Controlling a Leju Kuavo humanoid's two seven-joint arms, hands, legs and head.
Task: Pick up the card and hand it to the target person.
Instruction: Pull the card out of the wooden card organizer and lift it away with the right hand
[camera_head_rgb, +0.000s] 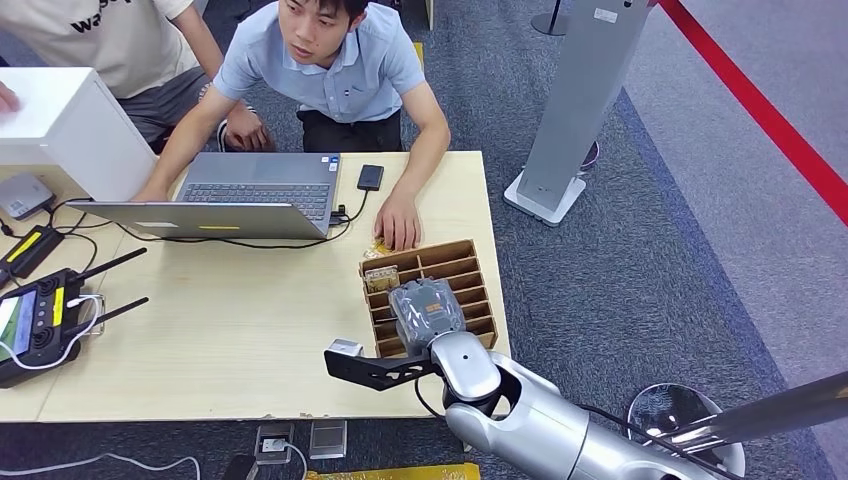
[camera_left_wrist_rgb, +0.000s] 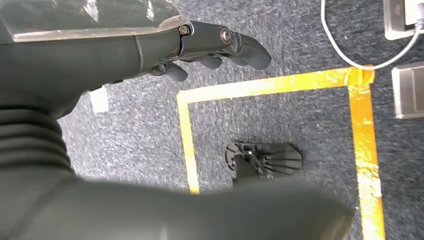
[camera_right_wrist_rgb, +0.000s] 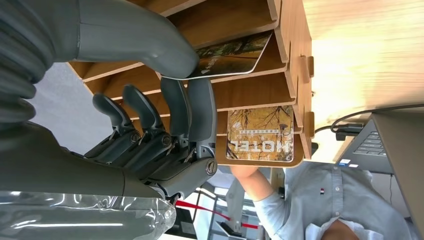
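Palm-down, right hand (camera_head_rgb: 428, 308) pinches card (camera_right_wrist_rgb: 231, 56) in the wooden rack (camera_head_rgb: 478, 270).

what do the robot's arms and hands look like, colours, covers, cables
The right arm is glossy silver with rounded joints, a thin black cable and a black bracket beside it. The right hand is grey with clear plastic film on its back. Up close it has a grey ribbed wrist cover, thick grey thumb and darker fingers. The left hand looks alike.

The head view looks steeply down on the table (camera_head_rgb: 250, 330); the turned right wrist view sits close against the shared wooden rack (camera_head_rgb: 445, 268).
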